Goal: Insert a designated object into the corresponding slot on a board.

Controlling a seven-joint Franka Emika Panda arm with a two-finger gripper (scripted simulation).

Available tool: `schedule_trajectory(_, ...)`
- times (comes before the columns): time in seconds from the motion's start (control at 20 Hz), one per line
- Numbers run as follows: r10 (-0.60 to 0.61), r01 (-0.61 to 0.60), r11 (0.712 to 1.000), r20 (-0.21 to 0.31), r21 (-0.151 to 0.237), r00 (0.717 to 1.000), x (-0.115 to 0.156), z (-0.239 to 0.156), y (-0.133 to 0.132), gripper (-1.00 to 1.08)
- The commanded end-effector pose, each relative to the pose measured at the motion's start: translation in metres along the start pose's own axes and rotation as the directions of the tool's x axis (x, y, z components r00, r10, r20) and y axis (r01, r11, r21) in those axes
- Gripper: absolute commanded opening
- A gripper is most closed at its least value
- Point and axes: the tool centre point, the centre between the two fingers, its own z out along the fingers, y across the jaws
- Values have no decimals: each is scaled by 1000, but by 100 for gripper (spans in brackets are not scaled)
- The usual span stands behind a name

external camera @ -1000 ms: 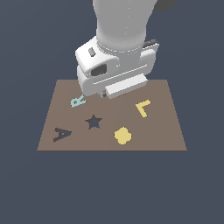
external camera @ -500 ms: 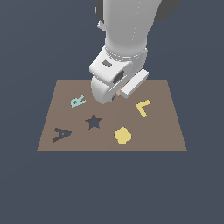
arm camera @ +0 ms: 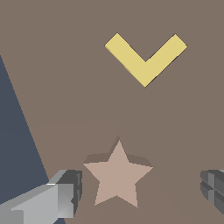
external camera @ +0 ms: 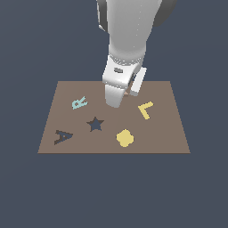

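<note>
The brown board [external camera: 169,133] lies flat and carries a light blue R [external camera: 79,103], a dark A [external camera: 63,136], a dark blue star figure [external camera: 95,124], a yellow rounded blob [external camera: 125,137] and a yellow L [external camera: 145,109]. My gripper [external camera: 126,91] hangs over the board's back middle, between the R and the L. In the wrist view a raised tan star [arm camera: 117,173] lies on the board [arm camera: 65,87] between my gripper's [arm camera: 142,191] fingers [arm camera: 70,192], which stand wide apart and clear of it. The yellow L [arm camera: 145,60] shows beyond the star.
A plain dark surface [external camera: 26,191] surrounds the board on all sides. In the exterior view the arm's white body [external camera: 129,31] hides the board's back middle and the tan star.
The arm has mainly turned its hand, staying over the board's back middle. The R is now uncovered.
</note>
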Motion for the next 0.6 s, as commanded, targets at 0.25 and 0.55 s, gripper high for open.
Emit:
schedule_trajectory(0.25,-172,172,985,-4,-4,985,-5,12,-9,100)
schedule_trajectory(0.55,-243,243,970,-6,-6,970,-8,17,-12,100)
